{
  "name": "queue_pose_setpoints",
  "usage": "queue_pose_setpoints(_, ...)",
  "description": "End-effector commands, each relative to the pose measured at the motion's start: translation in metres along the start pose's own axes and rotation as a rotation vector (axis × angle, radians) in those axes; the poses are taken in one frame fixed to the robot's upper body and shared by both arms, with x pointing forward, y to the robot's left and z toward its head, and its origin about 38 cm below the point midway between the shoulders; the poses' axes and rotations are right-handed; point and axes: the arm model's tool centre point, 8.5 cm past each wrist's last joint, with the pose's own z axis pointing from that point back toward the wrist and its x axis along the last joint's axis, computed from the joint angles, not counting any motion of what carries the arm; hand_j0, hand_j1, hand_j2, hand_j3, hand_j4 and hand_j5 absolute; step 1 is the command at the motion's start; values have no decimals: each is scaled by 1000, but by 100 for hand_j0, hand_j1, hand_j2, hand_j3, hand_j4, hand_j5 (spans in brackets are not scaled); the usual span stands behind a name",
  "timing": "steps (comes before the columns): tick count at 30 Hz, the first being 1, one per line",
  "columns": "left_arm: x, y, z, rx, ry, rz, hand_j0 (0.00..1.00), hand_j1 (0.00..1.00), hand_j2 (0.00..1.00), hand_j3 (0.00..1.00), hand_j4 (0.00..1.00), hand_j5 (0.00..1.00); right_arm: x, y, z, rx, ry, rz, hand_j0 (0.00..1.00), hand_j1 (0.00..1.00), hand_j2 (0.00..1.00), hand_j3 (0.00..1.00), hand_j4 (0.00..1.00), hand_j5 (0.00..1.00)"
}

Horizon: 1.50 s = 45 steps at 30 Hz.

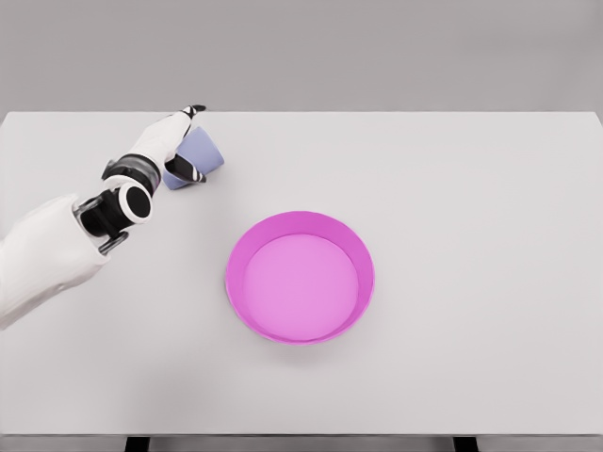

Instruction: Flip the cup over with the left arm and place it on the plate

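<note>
A pale lavender-blue cup [202, 153] lies tilted on its side on the white table [471, 188] at the upper left. My left hand [181, 143] is open at it, one finger toward its far side and the other toward its near side, so part of the cup is hidden. The left arm comes in from the lower left. A magenta plate [300, 276] with a raised rim sits at the table's middle, well to the right of and nearer than the cup. The right arm does not show.
The table's far edge runs just behind the cup and hand. Dark table legs show at the bottom edge.
</note>
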Motion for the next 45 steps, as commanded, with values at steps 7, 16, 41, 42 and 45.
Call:
queue_pose_setpoints(7, 1, -1, -2, 3, 2, -3, 100, 100, 100, 100, 100, 100, 1, 0, 0, 0, -1, 0, 100, 100, 100, 100, 100, 100)
queue_pose_setpoints(16, 1, 4, -5, 13, 9, -5, 100, 100, 100, 100, 100, 100, 0, 0, 0, 0, 0, 0, 100, 100, 100, 100, 100, 100)
queue_pose_setpoints(41, 9, -9, -13, -4, 17, 11, 100, 100, 100, 100, 100, 100, 1, 0, 0, 0, -1, 0, 100, 100, 100, 100, 100, 100)
queue_pose_setpoints(42, 9, -9, -13, -4, 19, 11, 100, 100, 100, 100, 100, 100, 0, 0, 0, 0, -1, 0, 100, 100, 100, 100, 100, 100)
queue_pose_setpoints(45, 8, -9, -14, -4, 22, 10, 100, 100, 100, 100, 100, 100, 1, 0, 0, 0, -1, 0, 100, 100, 100, 100, 100, 100)
